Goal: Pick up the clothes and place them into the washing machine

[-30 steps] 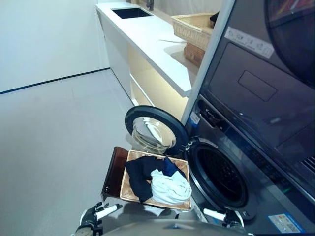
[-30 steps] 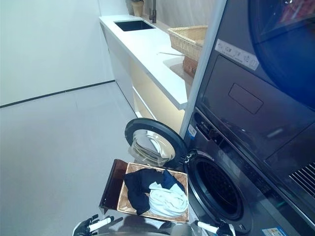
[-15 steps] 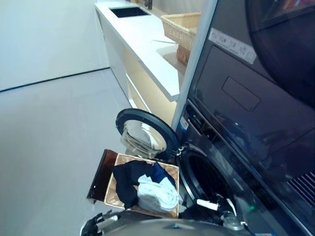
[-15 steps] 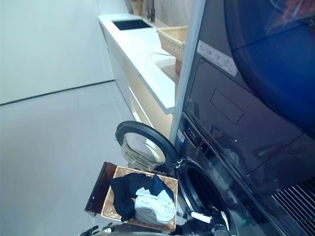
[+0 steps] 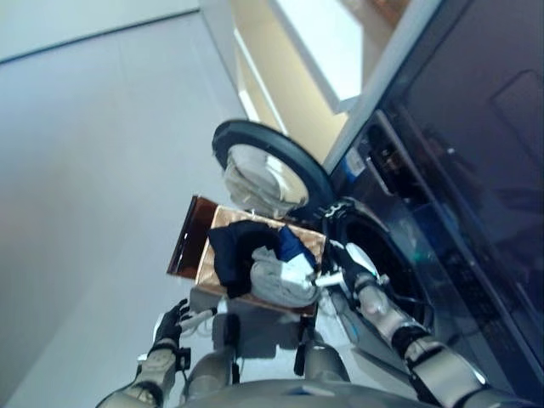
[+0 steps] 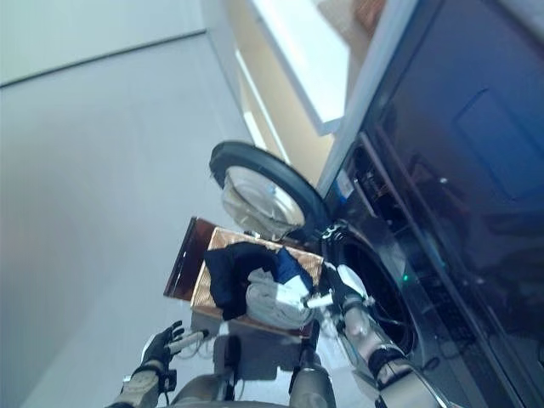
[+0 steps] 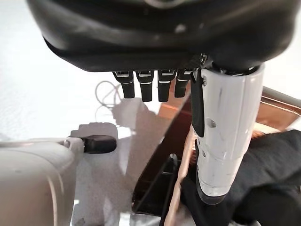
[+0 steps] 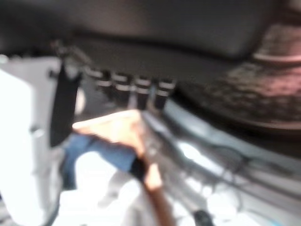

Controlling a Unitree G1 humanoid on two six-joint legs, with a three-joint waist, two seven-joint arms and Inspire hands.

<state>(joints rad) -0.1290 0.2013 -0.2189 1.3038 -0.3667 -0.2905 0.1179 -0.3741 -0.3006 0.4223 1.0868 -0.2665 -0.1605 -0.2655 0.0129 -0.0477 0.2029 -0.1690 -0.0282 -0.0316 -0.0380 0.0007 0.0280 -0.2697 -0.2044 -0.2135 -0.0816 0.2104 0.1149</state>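
Note:
A woven basket (image 5: 206, 255) sits on a dark brown stand before the washing machine, holding a dark garment (image 5: 234, 251), a white garment (image 5: 280, 280) and a bit of blue cloth (image 5: 293, 244). The washer's round door (image 5: 268, 170) stands open behind the basket, and the dark drum opening (image 5: 387, 268) is to its right. My right hand (image 5: 344, 259) hovers open at the basket's right rim, its white thumb beside the white garment; its wrist view shows the basket corner (image 8: 127, 125) and blue cloth (image 8: 106, 150) below the fingers. My left hand (image 5: 174, 323) hangs open, low, left of the basket.
The dark brown stand sticks out past the basket's left side. A white counter (image 5: 323, 42) with cabinets runs along the back. A dark appliance front (image 5: 476, 144) rises above the washer. Grey floor (image 5: 85, 170) spreads to the left.
The camera has tipped down toward the basket. My right hand has moved from beside the drum to the basket's right rim, near the white garment. The left hand stays low.

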